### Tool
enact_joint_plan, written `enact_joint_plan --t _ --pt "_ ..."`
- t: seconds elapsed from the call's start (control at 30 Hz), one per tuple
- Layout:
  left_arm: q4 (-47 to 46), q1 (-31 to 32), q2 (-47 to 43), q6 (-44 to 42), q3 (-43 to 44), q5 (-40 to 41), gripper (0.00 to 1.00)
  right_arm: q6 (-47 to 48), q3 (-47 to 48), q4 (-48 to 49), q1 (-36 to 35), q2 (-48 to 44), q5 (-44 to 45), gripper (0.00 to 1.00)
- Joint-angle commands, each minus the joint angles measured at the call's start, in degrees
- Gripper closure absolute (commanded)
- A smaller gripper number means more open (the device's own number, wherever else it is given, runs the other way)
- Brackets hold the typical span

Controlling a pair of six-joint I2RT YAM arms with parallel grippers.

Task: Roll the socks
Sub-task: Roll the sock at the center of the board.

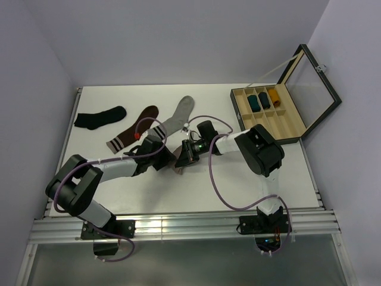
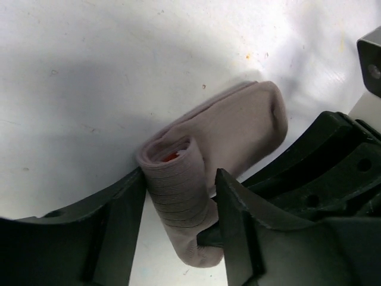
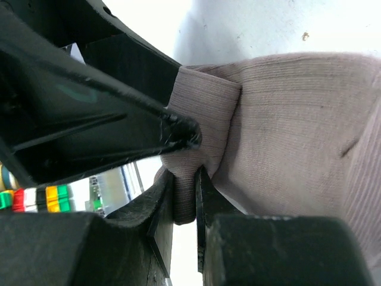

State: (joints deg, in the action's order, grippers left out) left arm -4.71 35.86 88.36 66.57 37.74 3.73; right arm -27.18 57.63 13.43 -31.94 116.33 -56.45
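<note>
Left fingers (image 2: 116, 232) clamp the half-rolled dusty-pink sock (image 2: 238, 131); right fingers (image 3: 137, 238) pinch its fold.

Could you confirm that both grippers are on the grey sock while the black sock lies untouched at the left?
Not grey: both wrist views show a dusty pink sock in the jaws. The black sock does lie untouched at the left.

White table (image 1: 172, 193), pale lilac walls (image 1: 178, 42)

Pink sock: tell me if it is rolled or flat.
Partly rolled. In the left wrist view one end of the pink sock curls into a roll between the left fingers; the other end lies unrolled.
</note>
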Motion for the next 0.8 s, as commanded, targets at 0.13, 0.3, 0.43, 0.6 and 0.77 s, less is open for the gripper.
enact_joint_plan --t 0.13,0.3,0.43,0.6,0.77 --pt "3.1 -0.1 2.5 1.4 0.4 0.9 0.63 0.8 2.3 -5.7 0.7 1.7 3.2 0.91" --pt "4.7 -0.1 3.4 0.8 1.7 1.5 0.82 2.8 -1.0 -6.6 0.5 -4.3 9.1 0.67" --pt "8.1 -0.1 3.9 -0.6 3.4 2.0 0.87 5.6 -5.1 -5.9 -1.2 -13.7 19.4 0.49" --pt "10.3 -0.1 4.2 -2.2 5.4 2.2 0.9 11.6 -10.8 -2.9 -7.1 -25.0 40.7 0.43" --pt "12.5 -0.1 5.0 -3.5 6.9 1.9 0.9 17.6 -12.7 1.1 -16.1 -27.8 54.7 0.42"
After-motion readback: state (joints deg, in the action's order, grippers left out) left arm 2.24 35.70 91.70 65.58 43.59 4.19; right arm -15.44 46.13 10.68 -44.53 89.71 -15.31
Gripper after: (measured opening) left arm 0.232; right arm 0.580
